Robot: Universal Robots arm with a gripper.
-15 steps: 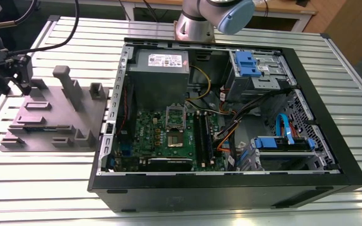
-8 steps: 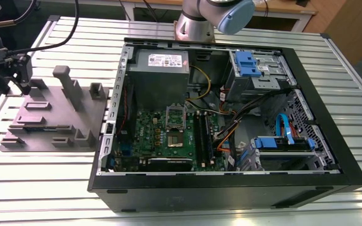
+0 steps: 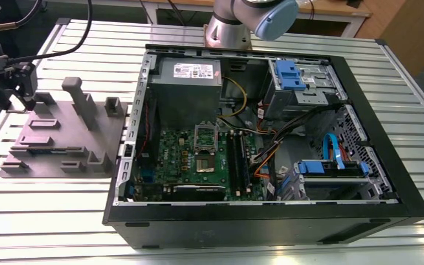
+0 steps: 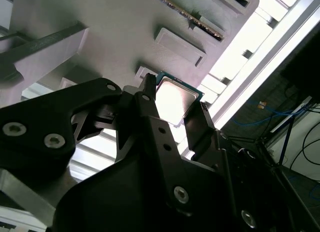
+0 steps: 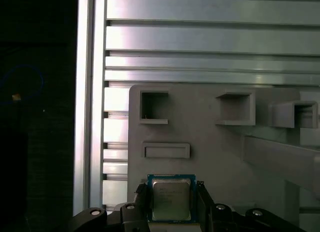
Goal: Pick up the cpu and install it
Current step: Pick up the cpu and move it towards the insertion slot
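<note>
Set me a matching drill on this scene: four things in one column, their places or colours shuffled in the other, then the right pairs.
Things:
1. cpu
2. motherboard
3. grey fixture block
4. computer case

Descriptions:
a. green, lying inside the case
b. black, open, on the slatted table
c. held between the jaws of the gripper
d. beside the case, at the exterior view's left

Pairs: 1-c, 2-a, 3-d, 4-b

Exterior view: high, angled down over computer case (image 3: 271,227) and grey fixture (image 3: 64,138). Both wrist views: close on fixture, sharing cpu (image 5: 171,199) between my fingers (image 5: 141,206).
</note>
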